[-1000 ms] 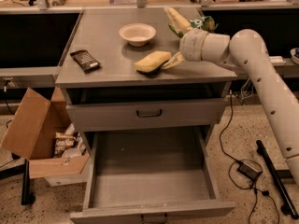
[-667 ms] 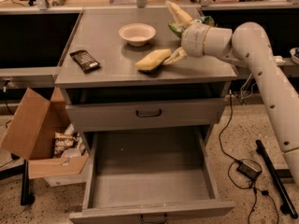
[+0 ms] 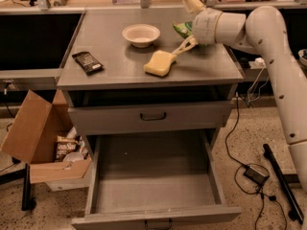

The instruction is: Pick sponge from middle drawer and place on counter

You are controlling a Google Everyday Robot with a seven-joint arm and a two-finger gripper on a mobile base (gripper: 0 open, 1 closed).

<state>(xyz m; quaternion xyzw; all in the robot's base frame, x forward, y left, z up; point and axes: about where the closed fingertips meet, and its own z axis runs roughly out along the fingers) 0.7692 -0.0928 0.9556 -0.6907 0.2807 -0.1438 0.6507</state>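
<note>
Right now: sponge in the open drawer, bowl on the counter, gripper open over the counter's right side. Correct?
Not the sponge: it lies on the counter, in front of the bowl, not in the open drawer. The camera view shows it. The gripper is open over the counter's right side, one finger by the sponge.

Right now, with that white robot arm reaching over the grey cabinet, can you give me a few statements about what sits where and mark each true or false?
1. The yellow foam sponge lies on the flat grey metal counter. True.
2. The cream round bowl sits in the open grey metal drawer. False: it stands on the counter; the drawer shows only bare floor.
3. The gripper is over the counter with its fingers spread open, not clamped on the sponge. True.
4. The dark wrapped bar lies in the bowl. False: it lies on the counter, apart from the bowl.
</note>
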